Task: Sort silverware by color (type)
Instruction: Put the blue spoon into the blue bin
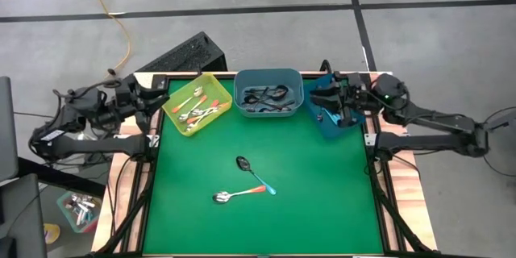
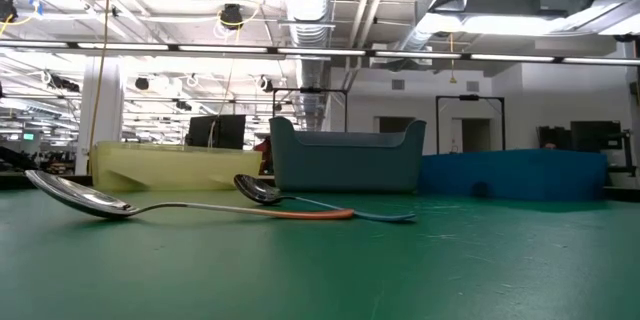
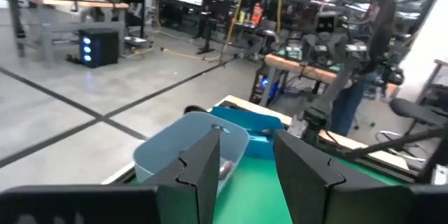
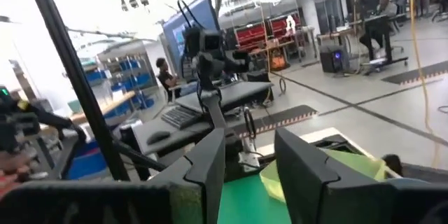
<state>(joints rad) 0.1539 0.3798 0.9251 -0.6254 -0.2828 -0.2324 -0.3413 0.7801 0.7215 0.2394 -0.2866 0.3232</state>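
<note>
Two spoons lie flat on the green mat (image 1: 322, 201). The teal-handled spoon (image 1: 256, 176) crosses the handle end of the orange-handled spoon (image 1: 239, 194). In the low view the orange-handled spoon (image 2: 150, 205) is nearer and the teal-handled spoon (image 2: 330, 203) lies behind it. More spoons lie in the yellow bin (image 1: 197, 103) and the grey-blue bin (image 1: 268, 93). My left gripper (image 1: 161, 97) (image 3: 246, 140) hovers open by the yellow bin's left side. My right gripper (image 1: 326, 101) (image 4: 250, 140) hovers open over the blue bin (image 1: 332, 117). Neither holds anything.
Three bins stand in a row along the mat's far edge: yellow (image 2: 170, 165), grey-blue (image 2: 345, 155), blue (image 2: 515, 172). Wooden table borders (image 1: 403, 210) frame the mat. A keyboard (image 1: 181, 55) lies beyond the left edge. A person (image 3: 371, 42) stands in the room behind.
</note>
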